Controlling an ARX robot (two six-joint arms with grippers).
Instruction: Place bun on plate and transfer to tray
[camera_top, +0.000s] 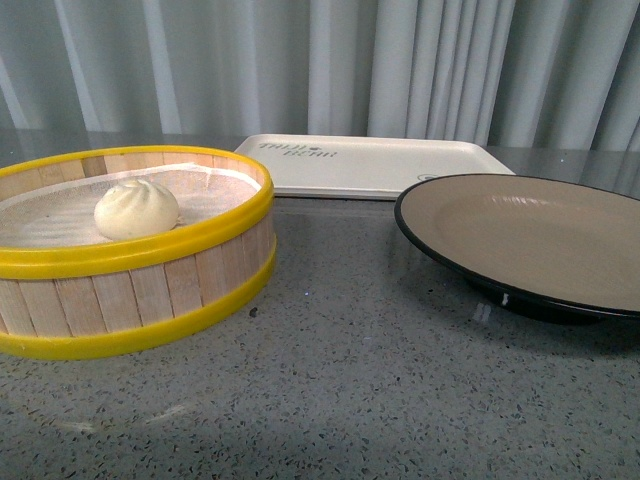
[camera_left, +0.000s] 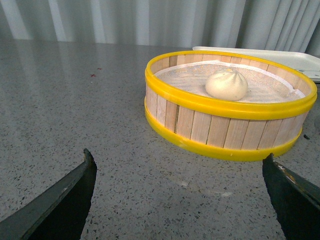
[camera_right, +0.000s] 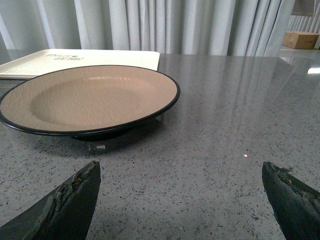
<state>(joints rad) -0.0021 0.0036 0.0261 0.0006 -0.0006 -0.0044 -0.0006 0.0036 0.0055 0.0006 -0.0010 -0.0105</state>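
The cream-white bun (camera_top: 136, 208) sits inside a yellow-rimmed wooden steamer basket (camera_top: 150, 290) at the front left; it also shows in the left wrist view (camera_left: 226, 84). The tan plate with a black rim (camera_top: 530, 240) stands empty at the right, also in the right wrist view (camera_right: 90, 97). The cream tray (camera_top: 370, 163) lies behind both, empty. My left gripper (camera_left: 177, 162) is open and empty, low over the table short of the basket. My right gripper (camera_right: 180, 172) is open and empty, short of the plate. Neither arm shows in the front view.
Grey speckled tabletop (camera_top: 350, 380) runs under everything. Pale curtains (camera_top: 400, 60) hang behind the table. A cardboard box (camera_right: 301, 39) stands far off in the right wrist view.
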